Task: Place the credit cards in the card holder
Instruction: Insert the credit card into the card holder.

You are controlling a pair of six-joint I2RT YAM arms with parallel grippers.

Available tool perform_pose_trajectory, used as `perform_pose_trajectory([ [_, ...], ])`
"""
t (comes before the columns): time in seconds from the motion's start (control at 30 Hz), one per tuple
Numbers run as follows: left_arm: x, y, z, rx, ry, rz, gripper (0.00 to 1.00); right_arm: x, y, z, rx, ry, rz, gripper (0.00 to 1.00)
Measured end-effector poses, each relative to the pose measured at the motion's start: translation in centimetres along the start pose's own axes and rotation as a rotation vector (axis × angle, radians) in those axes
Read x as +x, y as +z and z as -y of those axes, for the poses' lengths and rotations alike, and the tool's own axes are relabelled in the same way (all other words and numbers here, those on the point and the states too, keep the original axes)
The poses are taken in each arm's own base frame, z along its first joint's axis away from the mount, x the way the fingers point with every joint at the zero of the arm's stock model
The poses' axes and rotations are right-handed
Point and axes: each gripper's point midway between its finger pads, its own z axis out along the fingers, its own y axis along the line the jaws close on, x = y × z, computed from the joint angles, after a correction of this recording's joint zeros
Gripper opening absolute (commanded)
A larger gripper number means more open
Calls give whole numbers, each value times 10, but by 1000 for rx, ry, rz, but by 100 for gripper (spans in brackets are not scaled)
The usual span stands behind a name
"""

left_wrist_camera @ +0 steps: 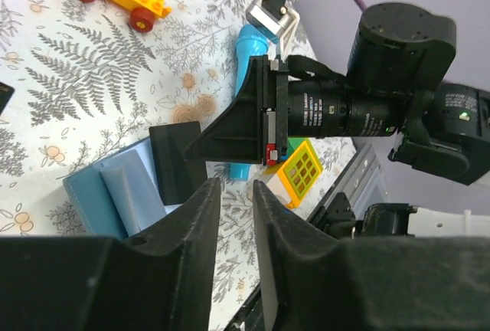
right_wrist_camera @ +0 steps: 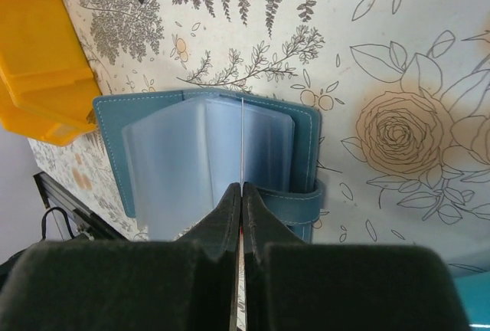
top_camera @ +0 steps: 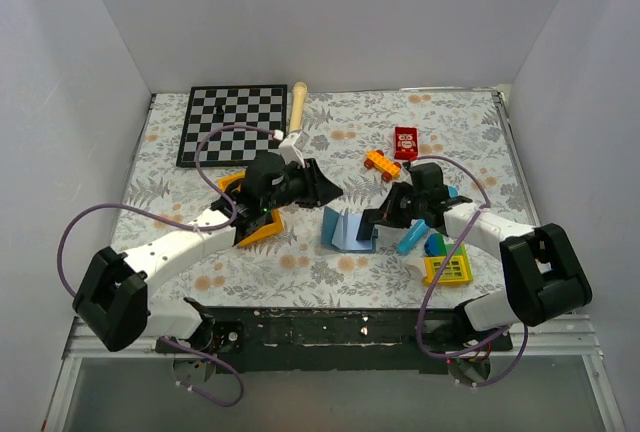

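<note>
Card holder [top_camera: 348, 232]: on the bench [top_camera: 300, 270] towards its near edge, between the arms, open like a book. Judged light and soft, so liable to slide or fold if pushed.

Right end effector [right_wrist_camera: 242, 191]: clamped on one credit card [left_wrist_camera: 178, 161] by its trailing end, with the leading edge at the holder's plastic sleeves [right_wrist_camera: 184, 155]. The card is judged thin, stiff and slippery, best pinched across its flat faces.

Left end effector [left_wrist_camera: 236, 193]: beyond, jaws slightly parted, nothing between them.

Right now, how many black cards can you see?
1. The black card stands on edge over the open card holder, pinched in the right gripper. A second one may be hidden under the arms.
</note>
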Motion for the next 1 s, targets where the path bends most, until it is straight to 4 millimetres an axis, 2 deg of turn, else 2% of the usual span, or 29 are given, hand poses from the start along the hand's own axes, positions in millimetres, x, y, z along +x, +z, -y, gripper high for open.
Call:
perform_pose_trajectory([
  [0.23, 35, 36, 2, 6, 33, -142, 5, 1, 3, -5, -32, -16, -9, 1],
  [0.4, 63, 63, 3, -1, 65, -256, 0, 1, 4, -6, -37, -22, -10, 1],
  [0.5, 75, 72, 4, -9, 83, -303, 0, 1, 5, -6, -42, -21, -15, 1],
  [0.6, 84, 69, 5, -18, 94, -333, 0, 2, 5, -10, -63, -22, -20, 1],
  [0.77, 83, 63, 4, -31, 103, -330, 0, 1, 9, -24, -147, -18, -32, 1],
  [1.0, 76, 36, 9, -27, 113, -289, 0, 2, 12, -46, -283, -3, -57, 1],
])
